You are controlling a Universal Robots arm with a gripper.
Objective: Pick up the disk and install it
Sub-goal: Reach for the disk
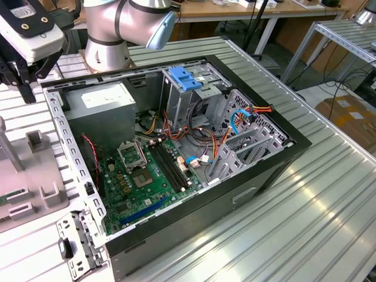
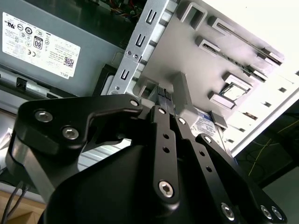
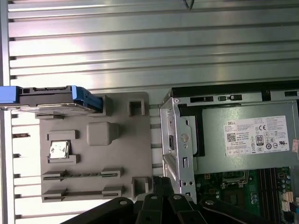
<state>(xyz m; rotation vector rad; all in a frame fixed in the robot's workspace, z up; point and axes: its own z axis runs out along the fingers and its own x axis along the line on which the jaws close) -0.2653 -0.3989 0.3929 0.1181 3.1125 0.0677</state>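
The disk [image 3: 46, 100], grey with bright blue rails, stands on its edge in a slot at one end of the grey fixture plate [image 3: 93, 140] in the first wrist view. My gripper [image 3: 161, 183] hovers over the opposite end of that plate, near the corner of the open computer case [image 3: 180, 140], well apart from the disk. Its black fingers [image 2: 163, 95] are pressed together with nothing between them. In the exterior view the gripper [image 1: 23, 88] hangs at the far left, above the fixture plate [image 1: 35, 188].
The open case [image 1: 176, 147] lies on the ribbed metal table [image 1: 305, 200], with a grey power-supply box [image 1: 103, 100], motherboard [image 1: 141, 176], loose cables and a metal drive cage topped by a light-blue latch [image 1: 185, 79]. A small chip [image 3: 59, 150] sits in the fixture. The arm's base [image 1: 108, 41] stands behind the case.
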